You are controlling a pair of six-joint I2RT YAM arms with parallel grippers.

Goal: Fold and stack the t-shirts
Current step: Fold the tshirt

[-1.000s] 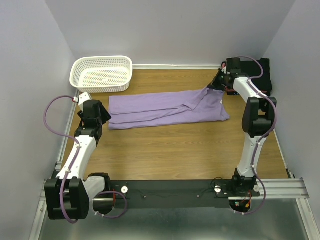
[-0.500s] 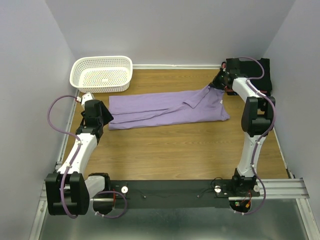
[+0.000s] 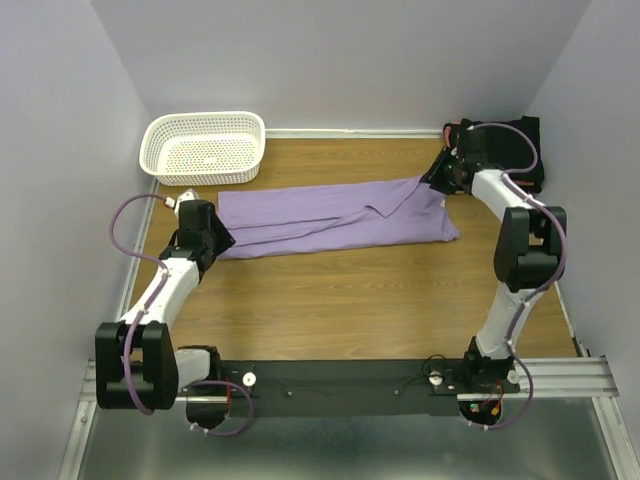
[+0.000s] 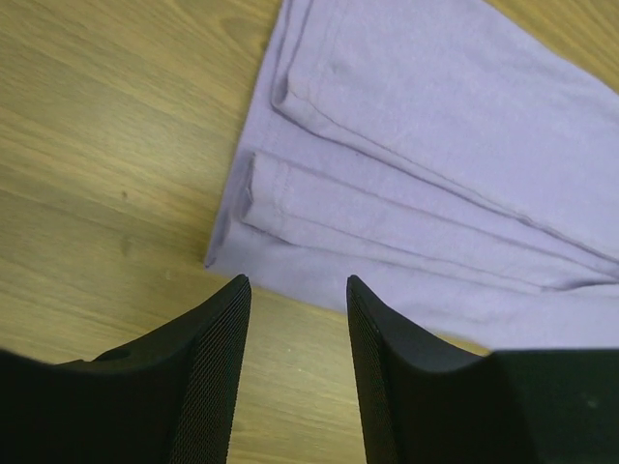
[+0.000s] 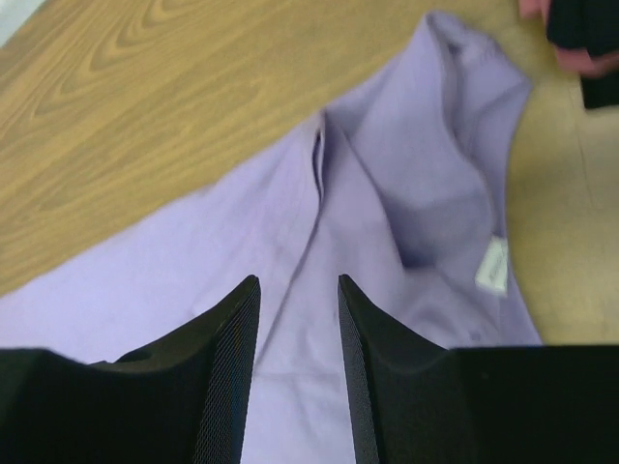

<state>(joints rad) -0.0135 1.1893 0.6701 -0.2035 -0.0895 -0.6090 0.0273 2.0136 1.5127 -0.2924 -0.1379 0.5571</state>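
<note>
Wooden table [image 3: 350,300] | lavender shirt [image 3: 330,215] folded lengthwise | pale lilac walls [image 3: 350,60]

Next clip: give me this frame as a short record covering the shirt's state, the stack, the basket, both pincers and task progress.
lavender shirt: folded lengthwise into a long strip, flat on the table, collar end to the right
black shirts: folded, far right corner, coral-red edge showing
basket: white mesh, far left corner, apart from the strip
left pincer: open, at the strip's left hem corner, holding nothing
right pincer: open, above the collar end, holding nothing
progress: crosswise fold and stacking not yet done
</note>
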